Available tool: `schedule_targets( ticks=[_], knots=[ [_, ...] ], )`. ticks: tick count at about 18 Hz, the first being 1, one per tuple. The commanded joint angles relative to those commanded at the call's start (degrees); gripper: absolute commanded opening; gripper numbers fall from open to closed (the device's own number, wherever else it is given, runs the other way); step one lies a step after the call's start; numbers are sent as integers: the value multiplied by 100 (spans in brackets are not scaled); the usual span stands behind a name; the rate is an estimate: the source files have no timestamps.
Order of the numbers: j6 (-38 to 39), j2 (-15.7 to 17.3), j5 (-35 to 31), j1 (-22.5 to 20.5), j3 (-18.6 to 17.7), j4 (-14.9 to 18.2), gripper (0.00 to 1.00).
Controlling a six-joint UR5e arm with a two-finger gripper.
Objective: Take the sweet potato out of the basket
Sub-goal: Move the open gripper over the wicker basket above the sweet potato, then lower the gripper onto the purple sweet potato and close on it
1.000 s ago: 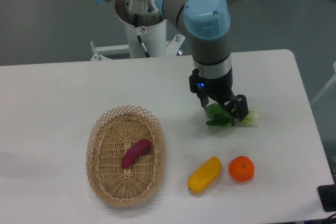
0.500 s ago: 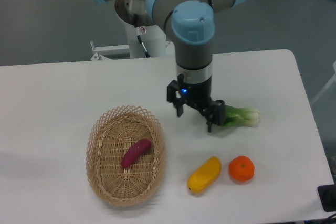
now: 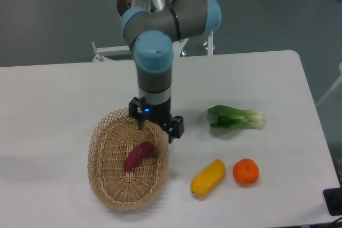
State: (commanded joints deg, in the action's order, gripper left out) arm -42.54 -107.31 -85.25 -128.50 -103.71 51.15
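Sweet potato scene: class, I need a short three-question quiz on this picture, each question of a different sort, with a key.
1. True or false: the sweet potato lies inside the basket.
2. Which item sits nearest the orange? A) the bok choy B) the yellow vegetable C) the basket
3. Fill in: the pincer hangs over the basket's ____ rim, as seen from the camera.

Key
1. True; it rests on the woven floor, untouched.
2. B; it lies just beside the orange on the table.
3. Upper right; the pincer is open and holds nothing.
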Motion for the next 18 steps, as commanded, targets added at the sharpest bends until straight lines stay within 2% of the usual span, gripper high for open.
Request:
schedule_targets(
  ticks=[6,13,18],
  knots=[
    [-35,-500,-35,185,35,-53,100],
    [-70,-747,-53,247,70,-211,100],
    [-70,-870,-70,256,79,-457,100]
  ],
)
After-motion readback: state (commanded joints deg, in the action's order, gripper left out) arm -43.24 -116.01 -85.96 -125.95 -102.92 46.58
